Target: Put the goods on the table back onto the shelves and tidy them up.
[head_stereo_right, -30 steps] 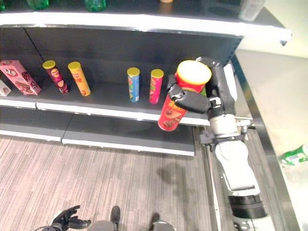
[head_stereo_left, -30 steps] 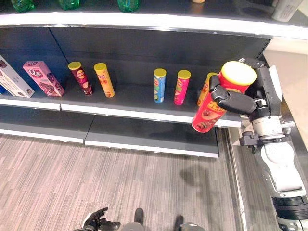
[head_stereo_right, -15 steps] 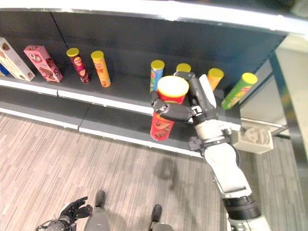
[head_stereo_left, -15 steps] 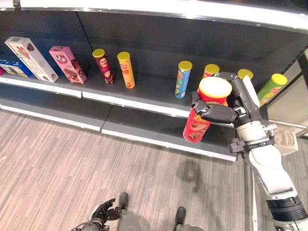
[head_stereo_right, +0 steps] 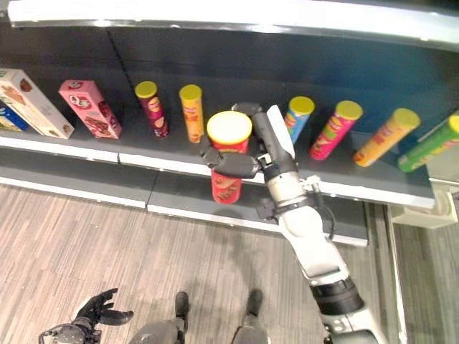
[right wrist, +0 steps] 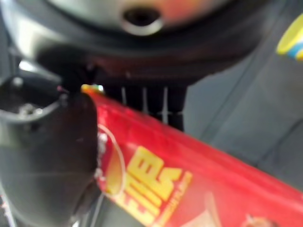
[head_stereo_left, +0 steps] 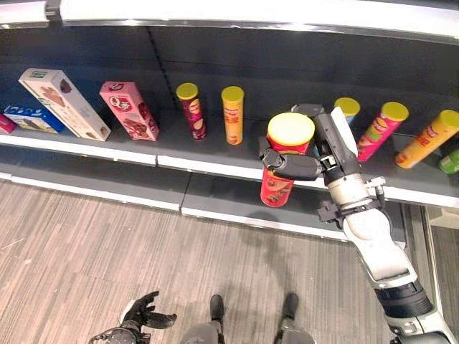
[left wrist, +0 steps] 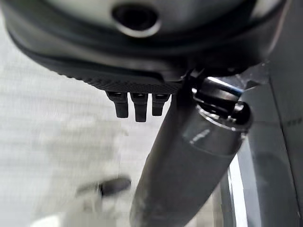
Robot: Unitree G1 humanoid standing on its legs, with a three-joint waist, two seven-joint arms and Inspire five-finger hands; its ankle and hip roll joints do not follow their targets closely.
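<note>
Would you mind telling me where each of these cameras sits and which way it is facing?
Left eye view: on the head, looking down at the shelf; the right hand holds the red can, and the left hand hangs low over the floor.
Right eye view: beside it, same scene, slightly offset.
Left wrist view: on the left wrist, along the left hand toward the floor.
Right wrist view: on the right wrist, along the right hand, close on the red can.
Shared: both eye views and the right wrist view show the red can.

Red can (head_stereo_left: 277,185) with a yellow lid at frame centre; a pink box (head_stereo_left: 129,111) (dark, possibly chocolate, pictures) upper left; dark grey shelf (head_stereo_left: 215,147); grey wood-grain floor (head_stereo_left: 86,251).
</note>
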